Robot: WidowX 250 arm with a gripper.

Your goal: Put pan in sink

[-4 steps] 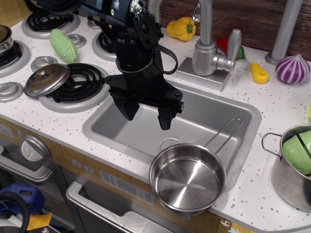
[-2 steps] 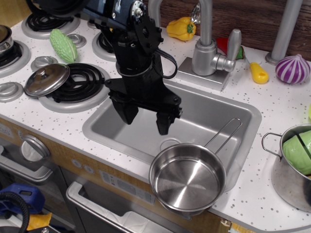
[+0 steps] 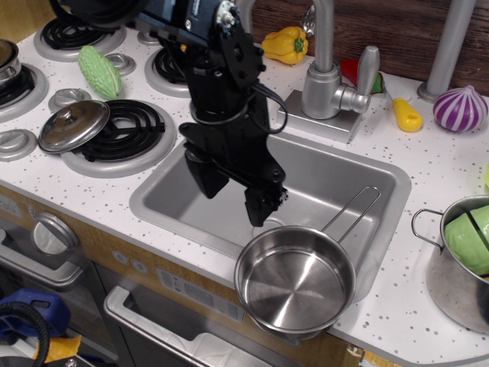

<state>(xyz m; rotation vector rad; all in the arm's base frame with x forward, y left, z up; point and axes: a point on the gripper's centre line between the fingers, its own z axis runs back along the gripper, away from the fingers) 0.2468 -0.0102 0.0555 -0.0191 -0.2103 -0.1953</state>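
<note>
1. since the earlier pictures, the fingers (image 3: 234, 187) have dropped lower into the sink (image 3: 176, 202) and slid a bit toward the pan (image 3: 296, 280). the black arm leans more to the right now. the pan has not moved at all.

2. the pan sits on the front rim of the sink, at the near right corner. part of its bowl hangs over the front edge of the desk (image 3: 397, 306). its long wire handle (image 3: 353, 212) points back over the basin, toward the far right corner.

3. the pan could fall to the floor. it looks like it is only half resting on the rim, so a bump from the near finger could tip it off the front.

4. the pan is shiny and round, so it could slip out of a weak grab. a pinch on the thin rim or the thin wire handle may not hold well.

5. the arm could also knock the tap (image 3: 325, 73) behind it if it swings back too far.

6. the big pot (image 3: 462, 267) with the green thing inside stands near, on the right. a wide swing could hit it.

7. the fingers are spread wide apart and hold nothing. they hang over the grey sink floor, and the near one is just beside the pan's back rim. i cannot tell if it touches the pan.
</note>
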